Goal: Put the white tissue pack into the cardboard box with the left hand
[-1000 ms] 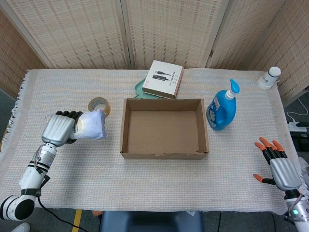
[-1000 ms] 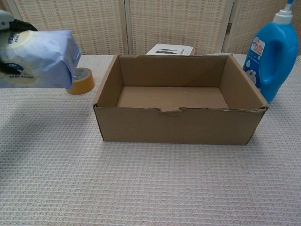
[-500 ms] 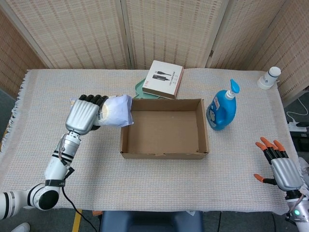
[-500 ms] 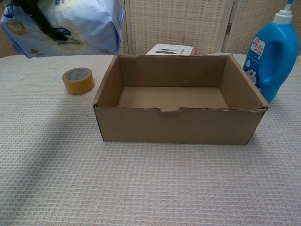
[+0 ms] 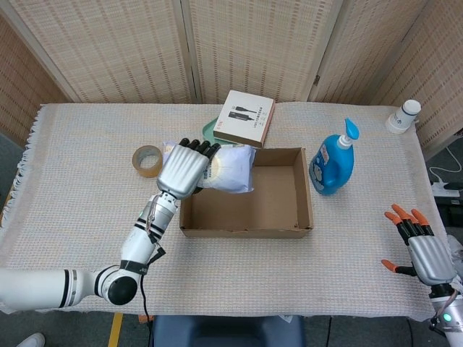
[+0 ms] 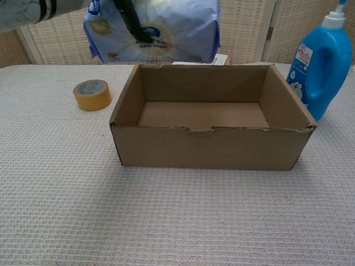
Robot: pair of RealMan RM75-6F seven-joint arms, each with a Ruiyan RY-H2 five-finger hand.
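Observation:
My left hand (image 5: 185, 168) grips the white tissue pack (image 5: 231, 169) and holds it in the air over the left part of the open cardboard box (image 5: 246, 228). In the chest view the tissue pack (image 6: 166, 30) hangs above the box's back left corner, with black fingers (image 6: 128, 19) wrapped around it. The cardboard box (image 6: 211, 147) has nothing inside. My right hand (image 5: 423, 253) rests open near the table's front right edge, far from the box.
A roll of tan tape (image 5: 147, 160) lies left of the box. A blue pump bottle (image 5: 333, 163) stands at the box's right side. A white carton (image 5: 244, 118) lies on a green tray behind the box. A small white bottle (image 5: 404, 116) stands far right.
My left hand has carried the tissue pack up and to the right, from beside the tape roll to above the box's left part. The right hand stayed put.

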